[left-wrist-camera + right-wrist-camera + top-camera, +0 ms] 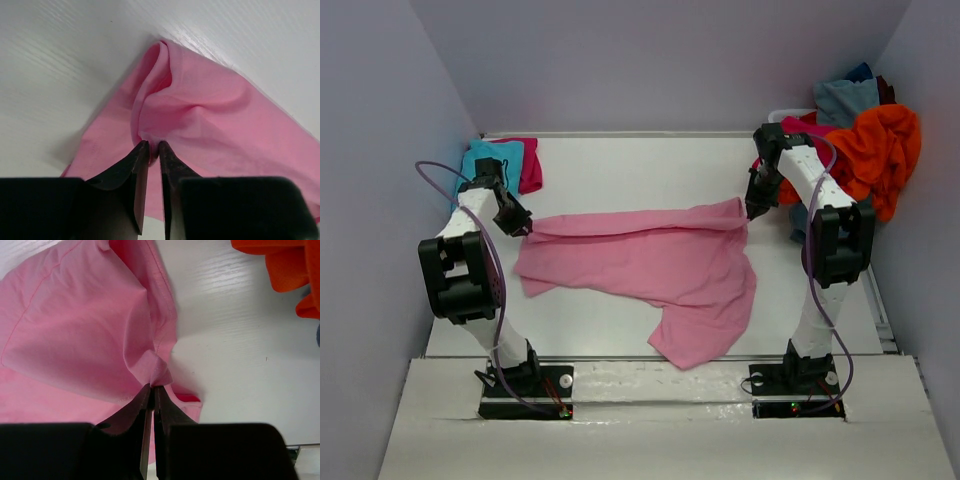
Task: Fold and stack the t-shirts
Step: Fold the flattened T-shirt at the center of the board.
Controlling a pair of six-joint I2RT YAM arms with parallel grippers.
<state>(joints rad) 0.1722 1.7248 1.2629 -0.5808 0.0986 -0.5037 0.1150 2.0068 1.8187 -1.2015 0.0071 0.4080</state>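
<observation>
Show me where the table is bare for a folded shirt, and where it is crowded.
Bare: the far strip between the turquoise t-shirt and the right gripper, behind the pink t-shirt; also the near-left patch before it. Crowded: the far-right corner, heaped around the orange t-shirt.

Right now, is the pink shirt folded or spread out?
Mostly spread out, not folded: the pink shirt lies rumpled across the table, left hand and right hand pinching its far corners.
</observation>
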